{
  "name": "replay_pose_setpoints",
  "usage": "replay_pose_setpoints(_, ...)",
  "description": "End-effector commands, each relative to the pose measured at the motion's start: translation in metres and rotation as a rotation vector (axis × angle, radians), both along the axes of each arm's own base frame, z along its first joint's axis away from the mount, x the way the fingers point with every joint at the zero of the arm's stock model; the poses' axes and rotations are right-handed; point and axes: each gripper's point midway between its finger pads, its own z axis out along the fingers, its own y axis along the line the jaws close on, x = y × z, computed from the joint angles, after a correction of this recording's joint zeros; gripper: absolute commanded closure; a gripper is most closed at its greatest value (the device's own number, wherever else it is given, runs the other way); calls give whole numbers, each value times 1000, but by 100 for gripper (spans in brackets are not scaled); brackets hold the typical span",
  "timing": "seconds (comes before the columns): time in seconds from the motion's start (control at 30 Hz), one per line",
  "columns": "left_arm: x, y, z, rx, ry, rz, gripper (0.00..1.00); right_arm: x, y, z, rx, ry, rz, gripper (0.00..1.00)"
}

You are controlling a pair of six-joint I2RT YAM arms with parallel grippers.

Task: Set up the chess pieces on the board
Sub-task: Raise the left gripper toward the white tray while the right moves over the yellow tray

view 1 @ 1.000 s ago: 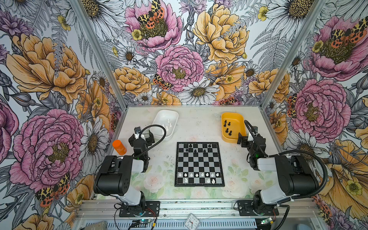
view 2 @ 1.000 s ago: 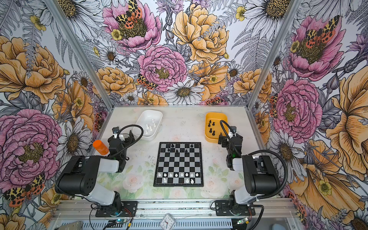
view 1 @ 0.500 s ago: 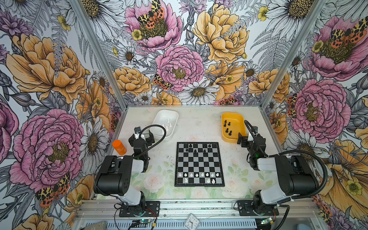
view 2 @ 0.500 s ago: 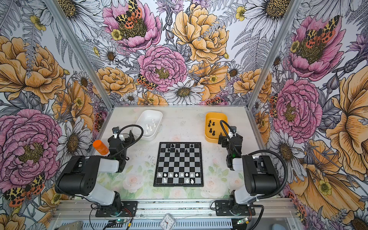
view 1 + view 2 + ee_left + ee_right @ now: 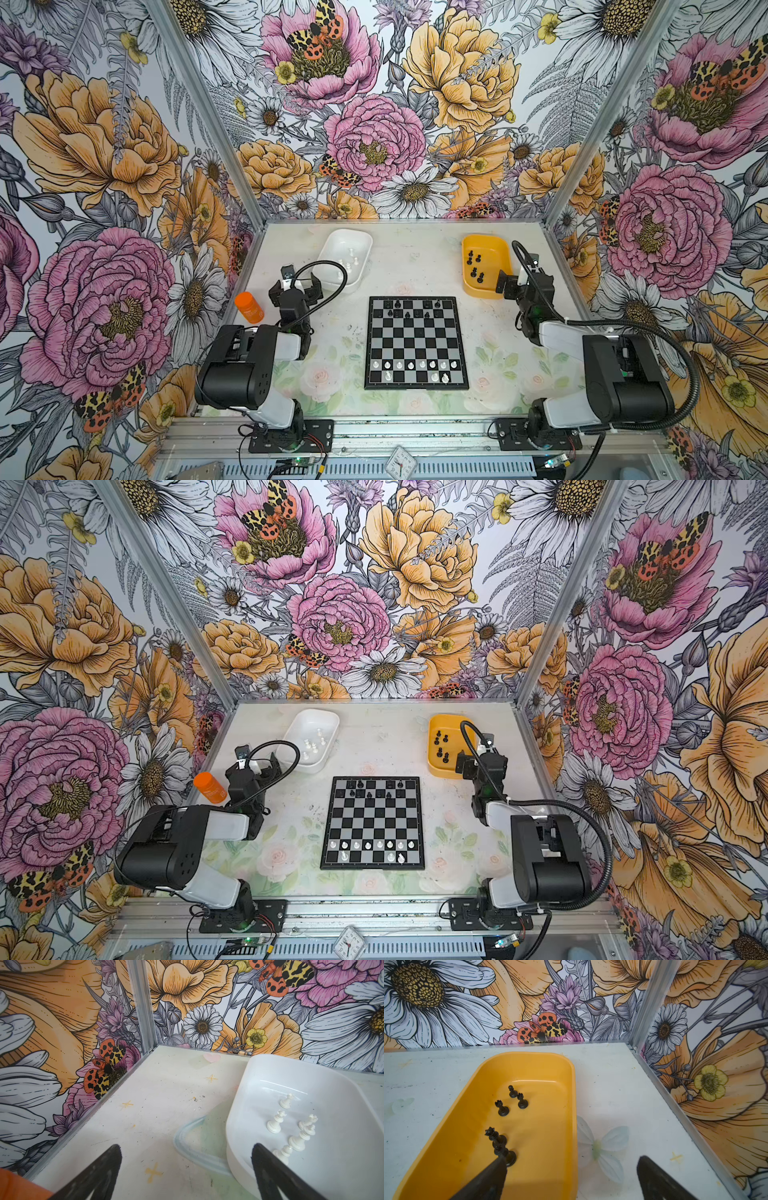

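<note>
Both top views: the small black-and-silver chessboard (image 5: 417, 343) mid-tabletop (image 5: 415, 257) is partly set, white plastic chessmen (image 5: 411, 365) near, black plastic chessmen (image 5: 407, 314) far. An orange bottle (image 5: 248, 307) stands aside, blocking nothing.

Left wrist: left pincer (image 5: 186, 1149) gapes empty at the white oblong tub (image 5: 259, 1068), five left.

Right wrist: right pincer (image 5: 572, 1159) likewise at the yellow oblong tub (image 5: 529, 1057), five left.

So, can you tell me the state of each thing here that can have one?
left gripper: open, empty.
right gripper: open, empty.
board: partly set, both colours incomplete.
white tub: holds five white pieces, upright.
yellow tub: holds five black pieces, upright.
orange bottle: standing on the table.
</note>
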Motion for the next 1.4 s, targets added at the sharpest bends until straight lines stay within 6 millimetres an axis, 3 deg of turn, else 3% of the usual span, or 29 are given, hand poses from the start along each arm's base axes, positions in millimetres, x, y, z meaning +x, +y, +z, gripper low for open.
replay_pose_setpoints(0.0, 1, 0, 12, 7, -35, 21, 1, -14, -13, 21, 67, 77, -155, 0)
replay_pose_setpoints(0.13, -1, -2, 13, 17, -43, 19, 1, -26, -23, 48, 161, 101, -281, 0)
replay_pose_setpoints(0.33, -1, -3, 13, 18, -44, 19, 1, -36, -14, 68, 129, 90, -224, 0)
replay_pose_setpoints(0.47, -1, -3, 13, 17, -44, 19, 1, -39, -11, 69, 117, 98, -202, 0)
replay_pose_setpoints(0.63, -3, -4, 16, 19, -51, 9, 1, -39, -11, 56, 97, 133, -205, 0)
replay_pose_setpoints(0.77, 5, -9, 41, 60, 39, 20, 1, -38, -9, 59, 89, 126, -194, 0)
replay_pose_setpoints(0.87, 14, -21, 80, 112, 22, -42, 1, -34, -5, 63, 81, 125, -173, 0)
replay_pose_setpoints(0.93, 16, -18, 101, 146, 19, -5, 1, -31, 0, 63, 81, 131, -148, 0)
replay_pose_setpoints(1.03, 20, -13, 117, 132, 58, 32, 1, -28, 5, 64, 88, 137, -123, 0)
replay_pose_setpoints(1.23, 14, -18, 121, -60, 129, 71, 1, -29, 10, 67, 96, 176, -113, 0)
replay_pose_setpoints(1.37, 3, -16, 104, -277, 195, 163, 2, -30, 18, 68, 134, 193, -93, 0)
